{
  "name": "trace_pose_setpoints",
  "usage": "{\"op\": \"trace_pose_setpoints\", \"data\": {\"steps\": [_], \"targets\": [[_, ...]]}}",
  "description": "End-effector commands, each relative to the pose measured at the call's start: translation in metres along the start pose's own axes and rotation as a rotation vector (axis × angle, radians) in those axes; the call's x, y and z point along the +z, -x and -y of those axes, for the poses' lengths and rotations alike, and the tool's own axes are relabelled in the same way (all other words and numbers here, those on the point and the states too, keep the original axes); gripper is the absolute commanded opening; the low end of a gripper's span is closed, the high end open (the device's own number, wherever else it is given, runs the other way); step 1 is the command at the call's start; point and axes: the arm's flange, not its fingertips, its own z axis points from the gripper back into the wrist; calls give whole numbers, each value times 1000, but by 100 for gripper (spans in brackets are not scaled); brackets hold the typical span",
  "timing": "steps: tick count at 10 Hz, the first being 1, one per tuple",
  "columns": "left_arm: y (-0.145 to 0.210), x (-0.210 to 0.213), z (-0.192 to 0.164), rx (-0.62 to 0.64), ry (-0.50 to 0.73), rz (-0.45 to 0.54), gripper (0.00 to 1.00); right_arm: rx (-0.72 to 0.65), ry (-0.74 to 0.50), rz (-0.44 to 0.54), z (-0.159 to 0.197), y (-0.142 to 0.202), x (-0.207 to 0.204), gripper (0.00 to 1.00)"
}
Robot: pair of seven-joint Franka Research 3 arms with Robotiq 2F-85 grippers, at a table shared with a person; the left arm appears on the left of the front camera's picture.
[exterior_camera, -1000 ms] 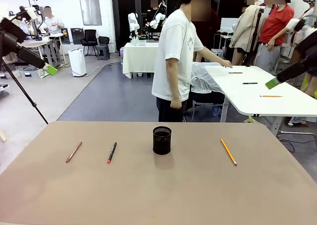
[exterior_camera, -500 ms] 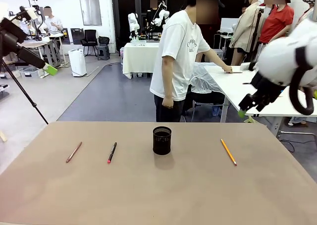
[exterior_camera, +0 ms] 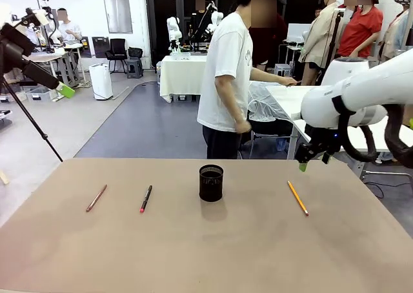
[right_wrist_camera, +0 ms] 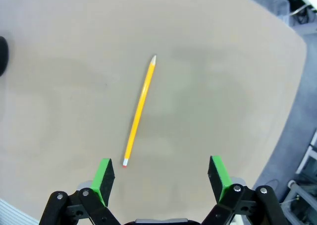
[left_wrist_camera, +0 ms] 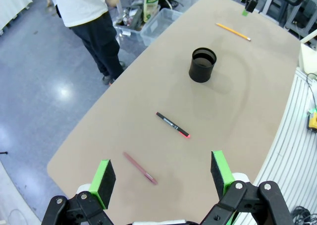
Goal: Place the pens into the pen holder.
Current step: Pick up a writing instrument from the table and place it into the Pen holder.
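**Right arm swung down toward the orange pen**

Since the earlier frames, the white right arm (exterior_camera: 361, 99) had dropped lower and reached farther in from the right side. Its elbow was bent and its wrist turned downward. The right jaws hung over the far right part of the beige table (exterior_camera: 206, 261), above and just beyond the far end of the slim orange pen (exterior_camera: 297, 197). They did not touch it. In the right wrist view they stood wide open and empty, with the green pads (right_wrist_camera: 104, 174) on either side of the pen's (right_wrist_camera: 139, 111) near end.

The left arm (exterior_camera: 19, 54) had not shifted and was raised high at the left side. Its one visible green pad (exterior_camera: 64, 90) pointed down toward the table. In the left wrist view the left jaws were also spread wide and held nothing, high above the table's left end.

The small black mesh pen holder (exterior_camera: 211, 182) stood upright at mid-table. The black pen with a red tip (exterior_camera: 146, 199) lay flat to its left, and the brownish-pink pen (exterior_camera: 96, 197) lay farther left. The orange pen lay well to the right. All three were outside the holder.

A person in a white T-shirt (exterior_camera: 226, 80) stood side-on beyond the far edge, with one arm stretched toward another table.
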Motion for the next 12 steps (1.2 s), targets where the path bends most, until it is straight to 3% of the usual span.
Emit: {"op": "trace_pose_setpoints", "data": {"steps": [1,2,6,8,12], "targets": [[0,1,0,-2,-4,7,100,51,-103,63,1,4,33,100],[0,1,0,-2,-4,7,100,0,0,0,0,0,0,100],[0,1,0,-2,-4,7,100,12,-21,6,-2,0,2,100],[0,1,0,-2,-4,7,100,-99,-10,-54,-1,-34,-33,100],[0,1,0,-2,-4,7,100,-148,1,-128,0,-53,-70,100]]}}
